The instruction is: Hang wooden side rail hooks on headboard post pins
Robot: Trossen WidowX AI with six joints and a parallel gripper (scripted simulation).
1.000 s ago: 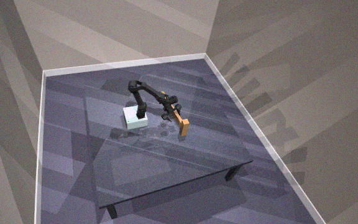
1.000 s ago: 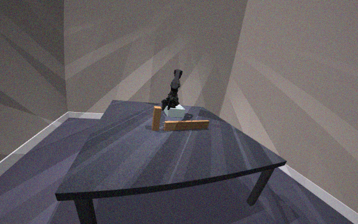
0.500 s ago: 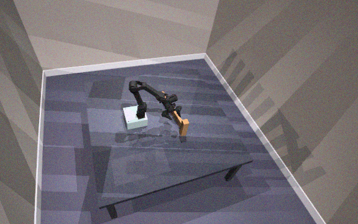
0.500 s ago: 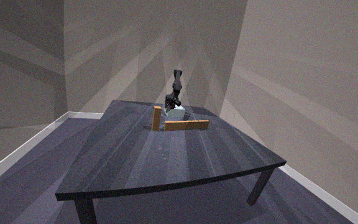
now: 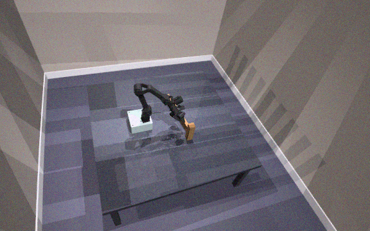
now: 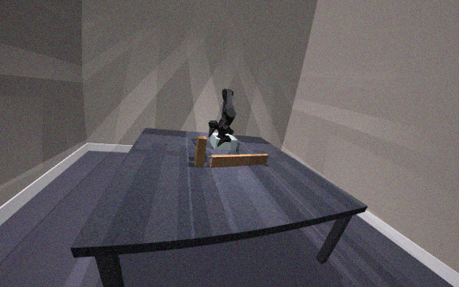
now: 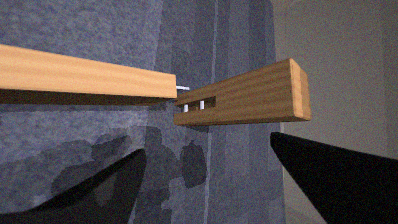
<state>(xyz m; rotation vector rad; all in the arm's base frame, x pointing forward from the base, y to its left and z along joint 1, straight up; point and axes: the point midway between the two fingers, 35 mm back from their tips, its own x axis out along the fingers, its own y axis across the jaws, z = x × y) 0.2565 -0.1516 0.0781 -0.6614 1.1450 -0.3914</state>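
Observation:
The wooden headboard post (image 5: 190, 132) (image 6: 201, 151) (image 7: 255, 92) stands upright on the table. In the wrist view its slot shows two pale pins (image 7: 202, 104). The wooden side rail (image 5: 185, 122) (image 6: 239, 160) (image 7: 90, 75) lies along the table with its hook end close to the post, a small gap between them. A steel hook (image 7: 183, 88) sticks out of that end; the second cannot be told apart. The hook is outside the slot. My gripper (image 6: 215, 140) (image 7: 208, 146) is open and empty, above and to the base side of the post and rail end, touching neither.
The pale box (image 5: 141, 127) (image 6: 225, 144) under the arm's base stands behind the rail and post. The dark table (image 5: 153, 179) (image 6: 166, 207) extends beyond them to its front edge. Walls surround the scene.

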